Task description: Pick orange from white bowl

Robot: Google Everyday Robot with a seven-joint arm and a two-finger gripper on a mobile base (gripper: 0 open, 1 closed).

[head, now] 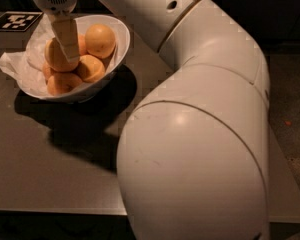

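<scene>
The white bowl (117, 36) stands at the back left of the table, lined with crumpled white paper and holding several round orange fruits. My gripper (64, 54) reaches down into it from above. One pale finger (66, 34) lies across the front of the orange (52, 59) at the left middle of the pile; the other finger is hidden behind it. The gripper is part open at that orange, which still rests among the others. Other fruits (100, 40) lie beside and below it.
My large white arm (200, 134) fills the right and front of the view and hides much of the grey table (40, 159). A black-and-white marker tag (15, 20) lies at the back left corner. Dark floor (290, 109) lies to the right.
</scene>
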